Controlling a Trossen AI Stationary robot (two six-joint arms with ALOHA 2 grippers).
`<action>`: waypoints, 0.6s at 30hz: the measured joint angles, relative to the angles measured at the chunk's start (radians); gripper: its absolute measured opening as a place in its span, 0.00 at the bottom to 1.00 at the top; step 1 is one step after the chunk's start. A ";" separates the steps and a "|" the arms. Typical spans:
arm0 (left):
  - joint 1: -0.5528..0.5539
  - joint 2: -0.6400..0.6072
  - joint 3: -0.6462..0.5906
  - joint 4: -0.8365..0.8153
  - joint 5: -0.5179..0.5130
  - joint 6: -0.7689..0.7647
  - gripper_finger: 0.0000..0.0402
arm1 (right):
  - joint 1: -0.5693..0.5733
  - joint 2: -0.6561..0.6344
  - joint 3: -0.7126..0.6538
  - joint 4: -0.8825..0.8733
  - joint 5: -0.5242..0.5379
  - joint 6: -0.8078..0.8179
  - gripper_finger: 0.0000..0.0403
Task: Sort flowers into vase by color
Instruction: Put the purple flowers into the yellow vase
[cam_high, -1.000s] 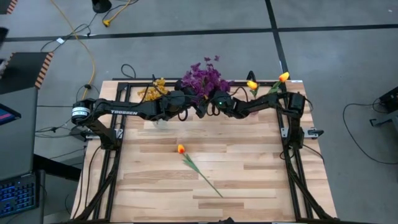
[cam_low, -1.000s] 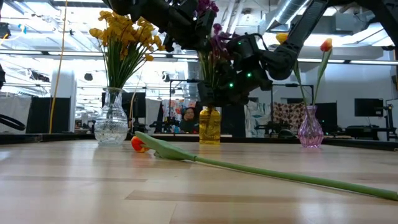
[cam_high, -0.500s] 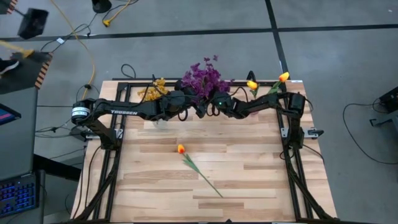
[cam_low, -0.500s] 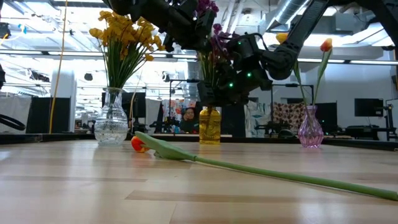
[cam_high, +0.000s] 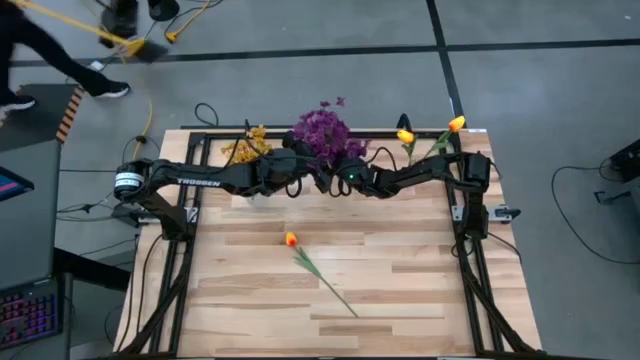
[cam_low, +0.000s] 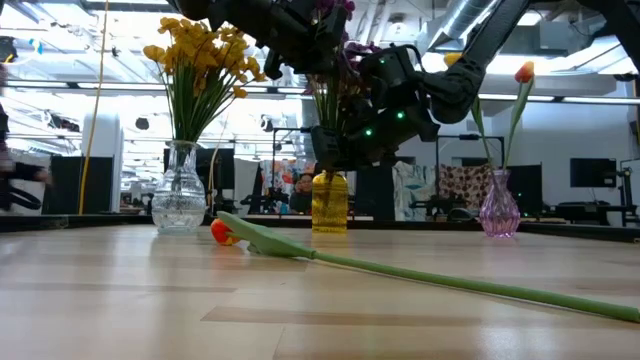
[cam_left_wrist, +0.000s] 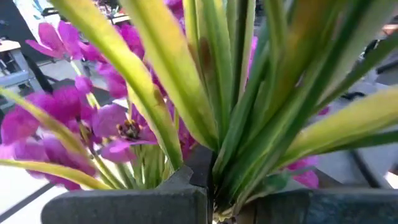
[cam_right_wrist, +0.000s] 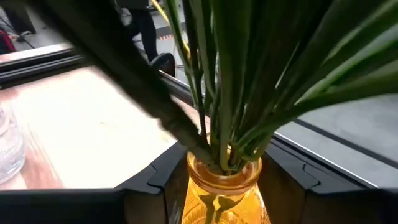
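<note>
An amber vase (cam_low: 330, 203) stands at the table's far middle with the purple bunch (cam_high: 325, 130) upright in it. My left gripper (cam_left_wrist: 208, 199) is shut on the bunch's stems above the vase. Below it, my right gripper (cam_right_wrist: 221, 186) is at the vase's neck. A single orange tulip (cam_high: 291, 239) lies flat on the boards, its stem (cam_low: 430, 278) running toward the near right. The yellow bunch (cam_low: 200, 60) stands in a clear vase (cam_low: 180, 203). Two tulips (cam_high: 405, 135) stand in a pink vase (cam_low: 499, 210). My left gripper pinches the purple bunch's green stems and leaves (cam_left_wrist: 217, 158) between both fingers, lying across them above the vase mouth. The bunch stands upright, its lower stem ends down in the amber vase. My right gripper has one finger (cam_right_wrist: 152, 180) on each side of the amber vase's neck (cam_right_wrist: 221, 174), coming in level from the table's right. The vase stays upright with its base (cam_low: 330, 226) on the table.
The clear vase stands far left and the pink vase far right, along the far edge. Black frame rails (cam_high: 190, 215) border the table's sides. A person (cam_high: 50, 50) walks on the floor beyond the far left corner. Bare boards (cam_high: 400, 270) surround the lying tulip.
My right gripper has moved a little toward the table's near edge, and the amber vase has slid slightly left, staying upright. The purple bunch, held by my left gripper, has shifted left with the vase. A person has walked into view at the far left.
</note>
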 joint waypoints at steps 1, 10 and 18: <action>-0.003 0.000 0.000 -0.002 -0.002 0.000 0.04 | 0.008 0.000 0.000 -0.003 0.013 0.000 0.47; -0.005 0.003 -0.002 -0.055 -0.006 -0.023 0.04 | 0.086 0.000 0.000 -0.029 0.059 0.012 0.48; -0.016 0.003 -0.002 -0.113 0.032 -0.072 0.04 | 0.135 0.000 -0.001 -0.054 0.111 0.021 0.44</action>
